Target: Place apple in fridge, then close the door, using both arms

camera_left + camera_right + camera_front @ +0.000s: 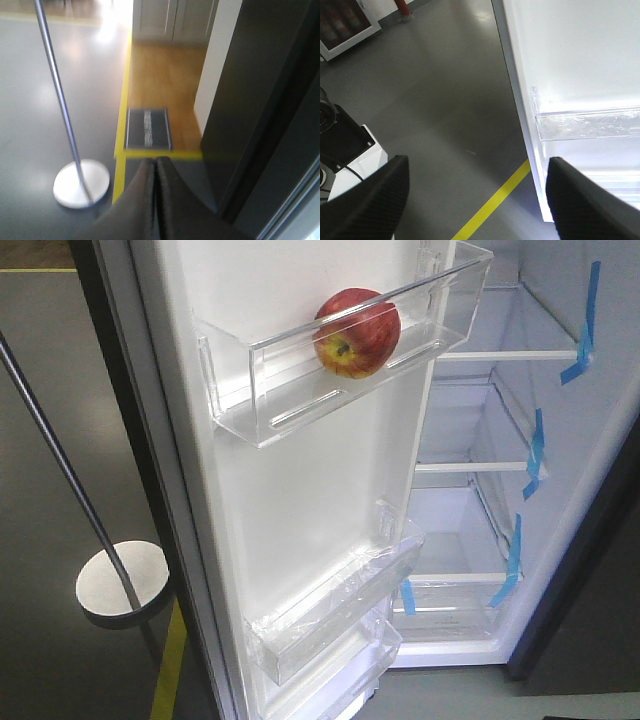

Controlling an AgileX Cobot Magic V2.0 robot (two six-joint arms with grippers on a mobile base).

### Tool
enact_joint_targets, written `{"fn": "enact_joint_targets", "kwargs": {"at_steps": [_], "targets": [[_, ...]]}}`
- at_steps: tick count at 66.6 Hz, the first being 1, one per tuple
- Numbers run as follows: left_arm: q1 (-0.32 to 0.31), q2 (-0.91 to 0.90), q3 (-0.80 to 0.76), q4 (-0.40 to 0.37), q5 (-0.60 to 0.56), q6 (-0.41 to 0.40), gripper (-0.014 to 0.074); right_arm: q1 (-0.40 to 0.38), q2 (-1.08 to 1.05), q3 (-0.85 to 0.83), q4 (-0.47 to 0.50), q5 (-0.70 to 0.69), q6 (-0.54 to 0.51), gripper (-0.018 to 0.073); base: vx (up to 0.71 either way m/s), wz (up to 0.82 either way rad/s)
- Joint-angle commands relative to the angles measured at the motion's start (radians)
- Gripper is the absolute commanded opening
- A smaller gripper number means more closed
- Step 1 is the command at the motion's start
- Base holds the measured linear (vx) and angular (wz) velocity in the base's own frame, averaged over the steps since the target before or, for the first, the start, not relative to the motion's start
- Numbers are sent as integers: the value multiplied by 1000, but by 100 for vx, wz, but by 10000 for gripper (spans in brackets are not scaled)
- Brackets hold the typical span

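The red and yellow apple (357, 332) rests in the top clear bin (300, 370) on the white inner face of the open door (300, 510). The fridge (500, 420) stands open at the right, with white interior, glass shelves and blue tape strips. My left gripper (156, 162) is shut and empty, pointing at the floor beside the door's dark outer face (260, 125). My right gripper (477, 175) is open and empty, low beside the door's white inner face (580, 75) and a clear bin (590, 122). Neither gripper shows in the front view.
A thin silver pole on a round base (120, 585) stands left of the door; it also shows in the left wrist view (80, 182). Yellow floor tape (495, 202) runs under the door. A dark floor mat (147, 129) lies ahead. The robot's base (350, 150) shows at left.
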Motion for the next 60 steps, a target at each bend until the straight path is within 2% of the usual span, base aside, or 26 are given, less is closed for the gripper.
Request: {"fn": "enact_joint_targets", "kwargs": {"at_steps": [1,14,33,49,54,60], "targets": [[2,135,-122,-3,34,29,-6,-4,9,-24,40,-37,0,538,0,0],[2,400,-316,-5,167,92,-6,-4,9,-24,40,-37,1,538,0,0],[2,714,-538,-21,173,151,-6,-4,9,-24,40,-37,1,538,0,0],[2,946,-748,-250,231,397,-6,-4,9,-24,40,-37,1,538,0,0],[2,1005,-812,-300,256,431,-6,-4,9,-24,40,-37,1,538,0,0],[2,1085,-904,-343,278,432,-6,-4,9,-24,40,-37,1,538,0,0]]}}
